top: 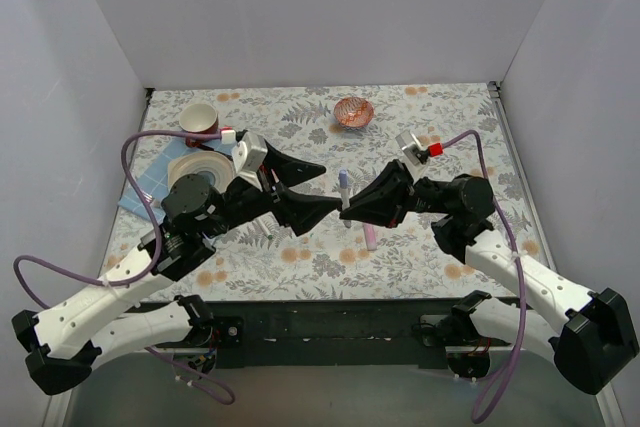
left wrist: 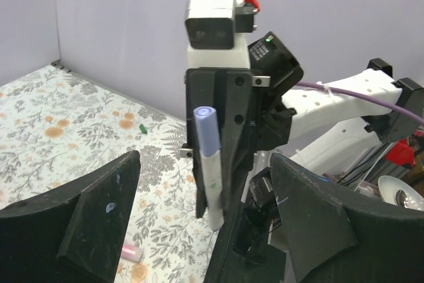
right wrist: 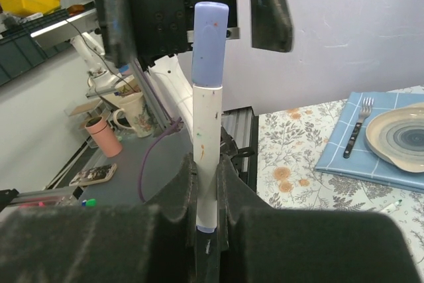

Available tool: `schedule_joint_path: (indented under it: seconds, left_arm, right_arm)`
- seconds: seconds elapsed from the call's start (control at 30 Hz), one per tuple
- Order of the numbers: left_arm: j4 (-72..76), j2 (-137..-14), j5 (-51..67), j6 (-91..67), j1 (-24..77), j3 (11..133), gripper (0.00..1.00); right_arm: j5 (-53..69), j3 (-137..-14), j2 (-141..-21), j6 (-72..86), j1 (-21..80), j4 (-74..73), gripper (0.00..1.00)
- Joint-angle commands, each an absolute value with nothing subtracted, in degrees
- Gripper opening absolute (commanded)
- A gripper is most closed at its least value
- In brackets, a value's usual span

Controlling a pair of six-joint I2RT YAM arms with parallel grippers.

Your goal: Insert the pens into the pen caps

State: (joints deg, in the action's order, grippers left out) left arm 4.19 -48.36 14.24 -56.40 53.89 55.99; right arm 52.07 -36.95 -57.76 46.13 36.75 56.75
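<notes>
My right gripper is shut on a slim white-barrelled pen and holds it upright above the table. A purple-blue cap sits on the pen's top end. My left gripper is open, with its two fingers just short of the capped pen and not touching it. The pale-pink marker lies on the table below the right gripper. A green cap lies farther off on the table. The pink cap is not in view.
A plate and a fork lie on a blue cloth at the left, with a mug behind them. A reddish bowl stands at the back. A slim white, green-tipped item lies near the cloth.
</notes>
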Motion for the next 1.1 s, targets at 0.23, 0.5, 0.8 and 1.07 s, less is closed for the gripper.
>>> schedule_joint_path:
  seconds: [0.23, 0.5, 0.8, 1.07]
  left_arm:
    - [12.73, -54.05, 31.89, -63.54, 44.48, 57.39, 0.72]
    - [21.44, -57.13, 39.55, -68.38, 43.16, 56.95, 0.70]
    - [24.08, -57.65, 40.16, -70.13, 42.98, 56.07, 0.65]
    - [25.66, -59.50, 42.89, -71.45, 42.98, 55.90, 0.31]
  right_arm:
    - [57.92, -35.77, -59.41, 55.37, 36.83, 70.83, 0.01]
    - [58.10, -34.98, -59.94, 56.69, 37.18, 72.16, 0.01]
    - [58.10, -34.72, -61.26, 57.48, 37.44, 73.47, 0.01]
    - [57.83, -34.80, -62.49, 59.50, 37.62, 76.29, 0.01]
